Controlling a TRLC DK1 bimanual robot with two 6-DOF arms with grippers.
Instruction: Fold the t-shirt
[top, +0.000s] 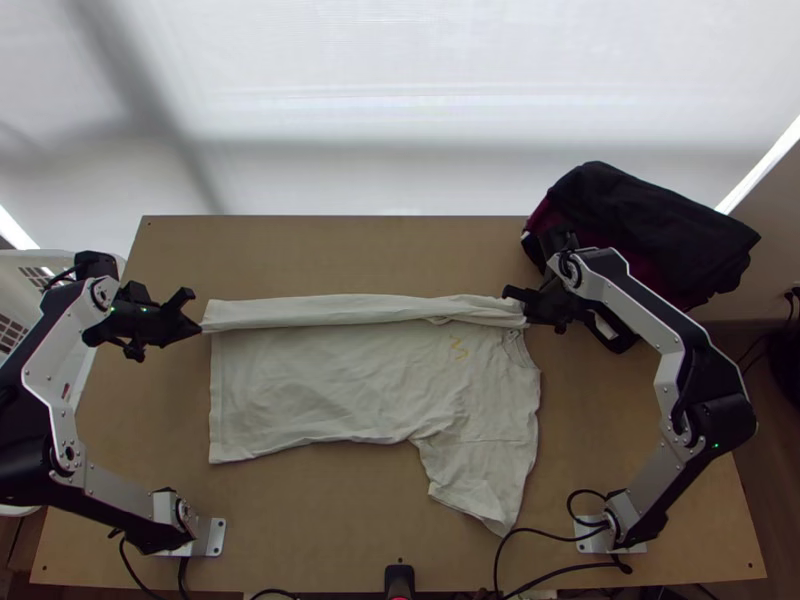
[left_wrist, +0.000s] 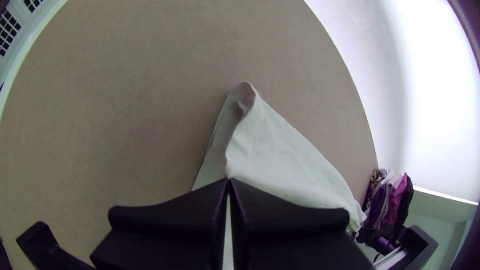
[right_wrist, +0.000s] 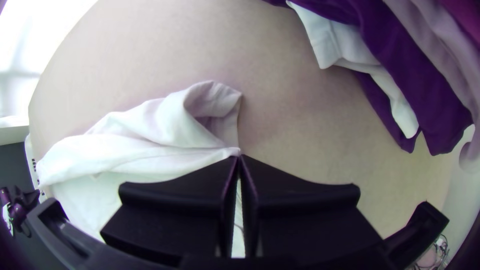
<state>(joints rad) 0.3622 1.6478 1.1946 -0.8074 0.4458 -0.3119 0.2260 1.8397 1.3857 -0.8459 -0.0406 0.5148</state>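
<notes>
In the top view a pale t-shirt (top: 330, 385) lies sideways on the table, its far edge folded over in a long narrow strip (top: 350, 311); one sleeve points toward the near edge. My left gripper (top: 200, 328) is at the strip's left end, and my right gripper (top: 525, 308) is at its right end by the collar. The left wrist view has the left gripper (left_wrist: 228, 181) shut on the edge of the folded cloth (left_wrist: 280, 160). In the right wrist view the right gripper (right_wrist: 239, 157) is shut on a corner of the cloth (right_wrist: 145, 125), which loops up loosely beside the fingertips.
A pile of dark and purple clothes (top: 650, 230) stands at the table's far right, close to the right arm's gripper. A white basket (top: 30, 270) is beyond the left edge. Bare table (top: 320, 255) lies behind the shirt, and black cables (top: 560, 570) run along the near right.
</notes>
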